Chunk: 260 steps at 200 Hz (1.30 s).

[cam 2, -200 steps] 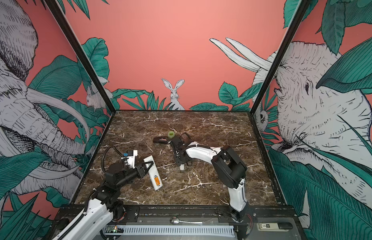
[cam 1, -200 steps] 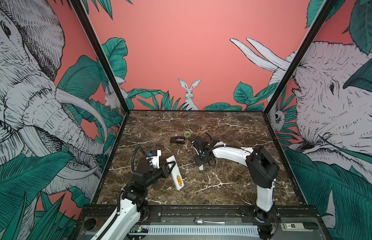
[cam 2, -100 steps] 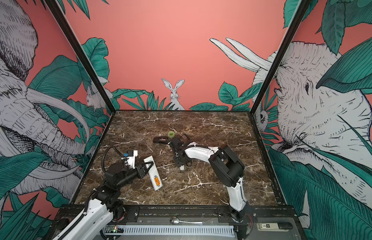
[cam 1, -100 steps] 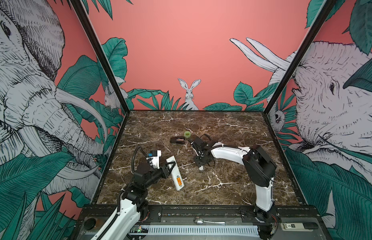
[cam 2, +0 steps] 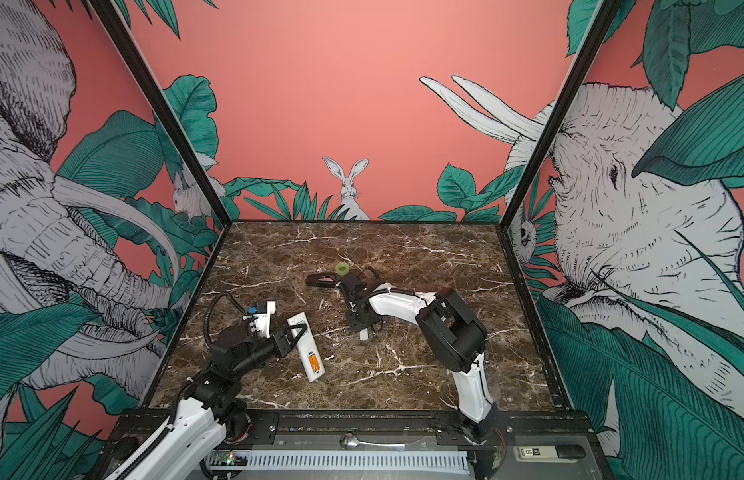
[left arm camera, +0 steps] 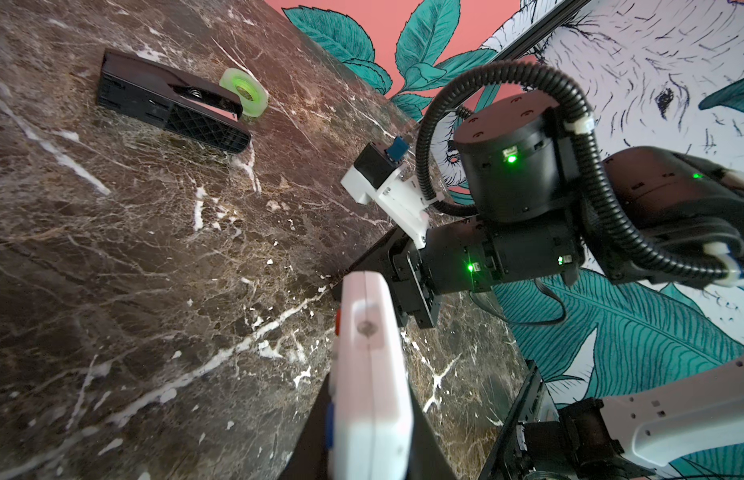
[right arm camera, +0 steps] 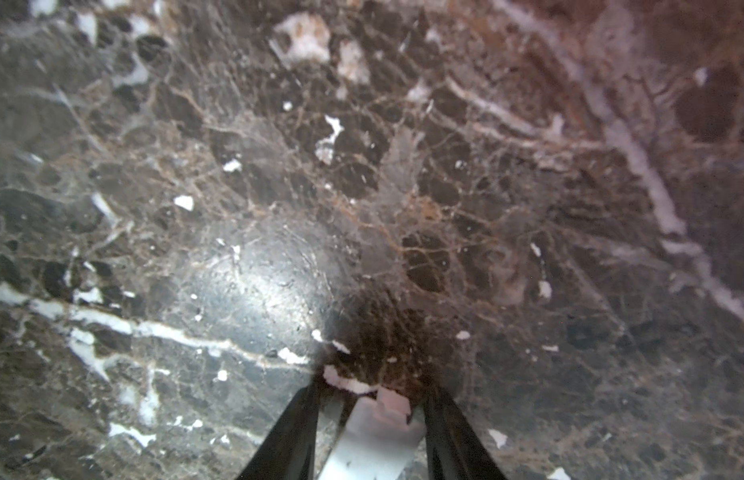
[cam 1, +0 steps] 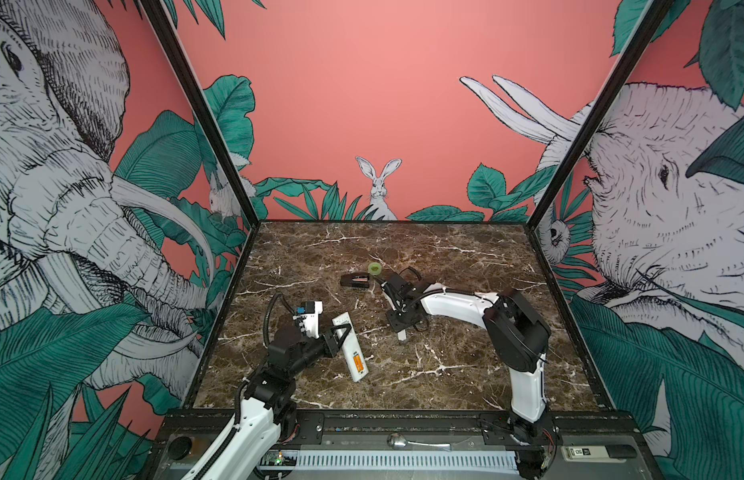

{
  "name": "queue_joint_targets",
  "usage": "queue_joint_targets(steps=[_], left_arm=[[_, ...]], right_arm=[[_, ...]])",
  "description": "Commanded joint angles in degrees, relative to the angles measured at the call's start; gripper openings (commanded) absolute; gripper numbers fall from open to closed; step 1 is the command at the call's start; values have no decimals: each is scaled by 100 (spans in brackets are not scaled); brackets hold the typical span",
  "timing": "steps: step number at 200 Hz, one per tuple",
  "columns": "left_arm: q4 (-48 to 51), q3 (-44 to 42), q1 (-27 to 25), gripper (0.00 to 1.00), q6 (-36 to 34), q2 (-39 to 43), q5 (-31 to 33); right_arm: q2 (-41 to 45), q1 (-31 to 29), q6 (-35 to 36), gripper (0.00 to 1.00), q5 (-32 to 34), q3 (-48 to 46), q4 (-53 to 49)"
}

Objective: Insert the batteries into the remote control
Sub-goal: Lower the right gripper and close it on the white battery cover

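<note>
Left arm sits low, elbow bent, reaching in from the front-left corner. Left gripper [cam 1: 340,332] is clamped on the far half of the remote control [cam 1: 351,351]. Remote is left of centre, held up above the marble table [cam 1: 445,257], plain back up. Its long axis runs front to back, with the near end slanting slightly right. Orange batteries [cam 1: 358,360] sit in the open bay near that end, lying along the remote. Right arm arches in from front-right, wrist pitched down mid-table. Right gripper [right arm camera: 370,390] fingers straddle a small white flat piece [right arm camera: 374,440]; can't tell if they pinch it.
</note>
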<state>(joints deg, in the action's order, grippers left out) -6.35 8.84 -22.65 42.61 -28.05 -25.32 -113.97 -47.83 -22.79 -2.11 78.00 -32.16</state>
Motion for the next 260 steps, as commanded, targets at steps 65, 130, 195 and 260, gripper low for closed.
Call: queue_joint_targets(steps=[65,130,195,260], left_arm=[[-142,-73,46,0,-51,38,27],[-136,-84,44,0,-34,39,34],[-191,-56,40,0,-13,19,39],[-150,-79,42,0,10,108,53]], right_arm=[[-274,-162,113,42,240,429,-380],[-310,-204,140,42,342,449,-470],[-356,-260,127,38,417,539,-586],[-398,-272,121,36,372,524,-599]])
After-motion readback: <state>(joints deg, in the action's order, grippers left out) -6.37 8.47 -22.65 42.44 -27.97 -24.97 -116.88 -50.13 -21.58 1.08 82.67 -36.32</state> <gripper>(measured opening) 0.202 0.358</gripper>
